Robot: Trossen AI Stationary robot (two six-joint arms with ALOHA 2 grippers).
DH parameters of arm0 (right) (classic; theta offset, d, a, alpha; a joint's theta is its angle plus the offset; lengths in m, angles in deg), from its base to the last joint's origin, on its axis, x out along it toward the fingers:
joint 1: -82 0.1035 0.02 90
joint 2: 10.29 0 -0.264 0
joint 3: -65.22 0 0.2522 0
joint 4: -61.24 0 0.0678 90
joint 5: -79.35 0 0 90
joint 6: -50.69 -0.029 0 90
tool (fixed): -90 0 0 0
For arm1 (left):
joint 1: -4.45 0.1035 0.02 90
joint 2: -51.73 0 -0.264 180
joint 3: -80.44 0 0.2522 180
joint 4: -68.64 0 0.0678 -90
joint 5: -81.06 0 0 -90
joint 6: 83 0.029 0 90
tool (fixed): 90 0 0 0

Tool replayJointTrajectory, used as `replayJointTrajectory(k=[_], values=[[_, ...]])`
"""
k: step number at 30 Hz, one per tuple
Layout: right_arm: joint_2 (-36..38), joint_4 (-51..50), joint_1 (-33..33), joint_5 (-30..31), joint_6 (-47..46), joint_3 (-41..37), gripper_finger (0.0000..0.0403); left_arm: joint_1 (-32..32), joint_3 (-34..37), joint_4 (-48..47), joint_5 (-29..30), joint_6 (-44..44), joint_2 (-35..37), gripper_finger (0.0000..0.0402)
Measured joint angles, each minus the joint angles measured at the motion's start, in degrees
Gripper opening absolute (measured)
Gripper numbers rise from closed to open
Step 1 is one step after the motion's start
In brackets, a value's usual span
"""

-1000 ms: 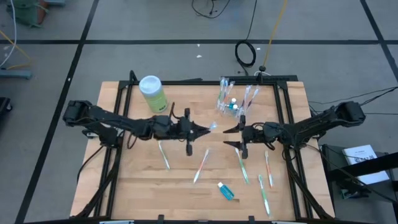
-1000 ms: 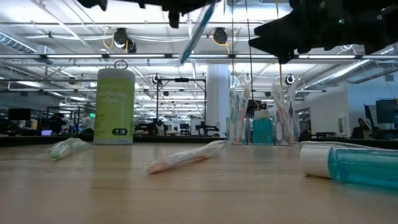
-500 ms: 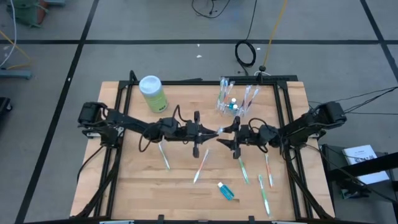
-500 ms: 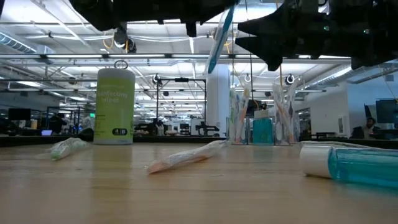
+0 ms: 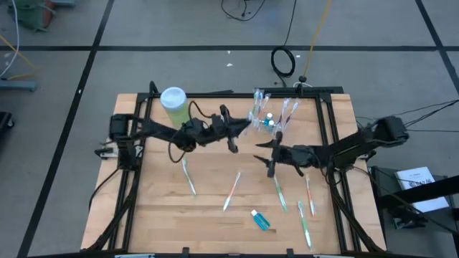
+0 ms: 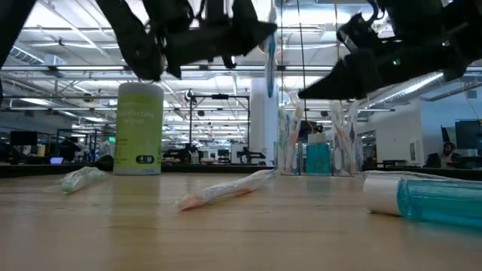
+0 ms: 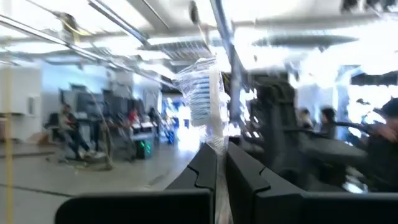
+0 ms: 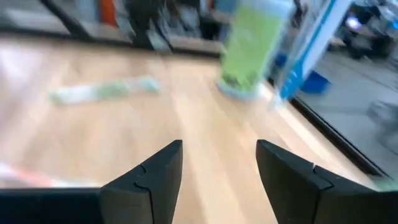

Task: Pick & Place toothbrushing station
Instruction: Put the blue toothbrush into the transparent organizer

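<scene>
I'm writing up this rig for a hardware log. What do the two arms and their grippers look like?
Both arms are dark, nearly black, built of slim jointed links, with black cables looping loosely along them. The left gripper and right gripper each end in two dark fingers. In the right wrist view the fingers are matte black, broad at the base, tapering to angular tips. No markings show.

Light wood tabletop (image 5: 208, 208); pale green canister (image 5: 176, 107) with white lid; blue bottle; black fingers (image 8: 155, 177).
</scene>
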Motion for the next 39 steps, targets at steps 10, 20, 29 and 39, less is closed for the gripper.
replayJointTrajectory(k=[10, 20, 29, 39], values=[[25.08, -41.94, -9.47, 1.97, -9.63, 0.00, 0.0196, 5.74, -11.70, 6.89, -1.24, -2.77, -17.05, 0.0010], [32.12, -43.44, -12.29, 1.82, -4.80, 0.00, 0.0196, 7.94, -24.42, 3.14, 1.44, 2.71, -24.47, 0.0010], [32.10, -42.33, -12.29, 1.84, -1.37, 0.00, 0.0196, 9.37, -25.99, -9.93, 7.98, 2.80, -25.70, 0.0012], [32.10, -49.03, -12.14, 1.79, -11.70, 0.00, 0.0196, 6.85, -25.97, -15.28, 15.75, 2.81, -25.70, 0.0024]])
